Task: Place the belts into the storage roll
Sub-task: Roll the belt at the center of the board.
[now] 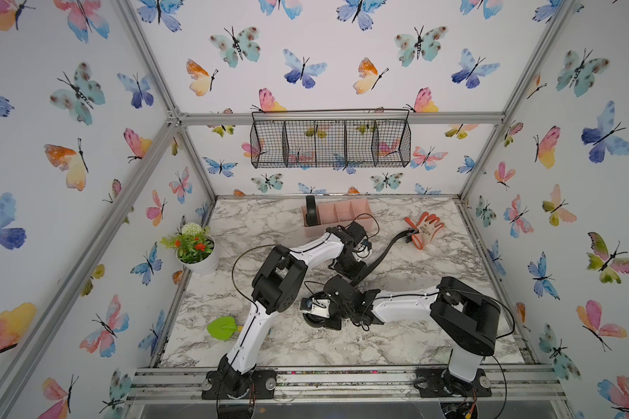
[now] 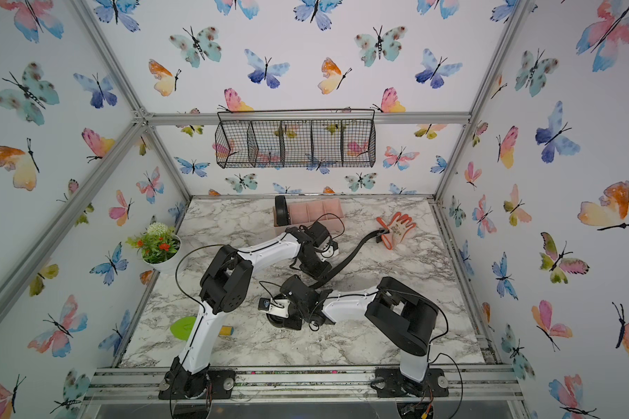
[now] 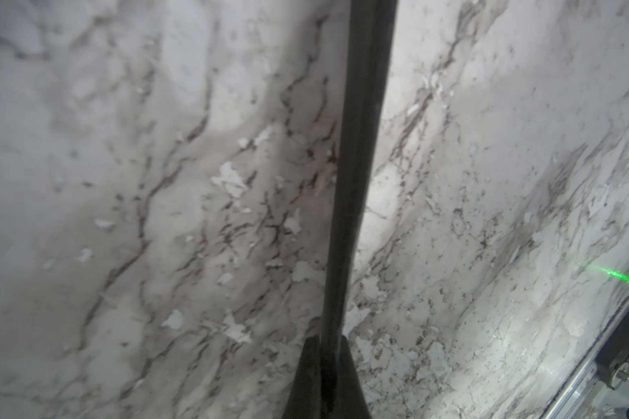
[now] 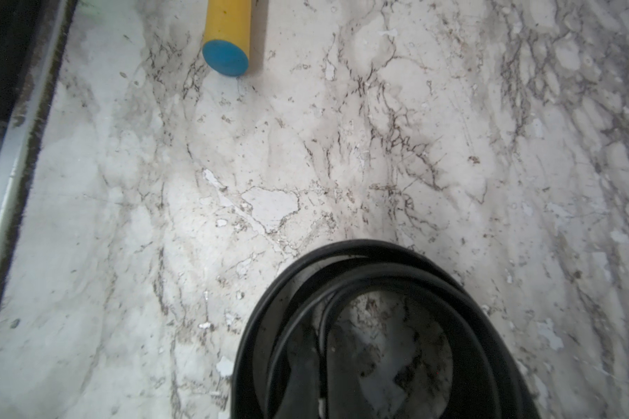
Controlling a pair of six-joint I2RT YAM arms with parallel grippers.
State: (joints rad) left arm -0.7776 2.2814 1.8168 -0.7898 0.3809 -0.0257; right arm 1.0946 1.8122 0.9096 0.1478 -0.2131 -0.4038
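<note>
Pale pink plastic marks your storage roll (image 1: 345,211), which sits at the back middle of the marble tabletop (image 1: 305,348). One rolled belt (image 1: 311,210) stands on edge in its end compartment, the one nearest the potted plant (image 1: 195,250); the other three compartments look bare.

Your loose belt (image 1: 385,250) is on the table, outside the tray. In both top views its buckle end touches the cuff of the orange-and-white work glove (image 1: 427,226), and the strap runs diagonally from there towards the two wrists.

In the left wrist view, your left gripper (image 3: 327,341) has its fingers pinched tight on the strap, which stretches away over the marble. In the right wrist view, your right gripper (image 4: 311,381) is clamped narrow on the turns of the same belt's coiled end, which rests on the table.

A yellow handle with a blue end cap (image 4: 227,36) lies well apart from the coil. A black wire mesh basket (image 1: 329,143) hangs on the back wall.
</note>
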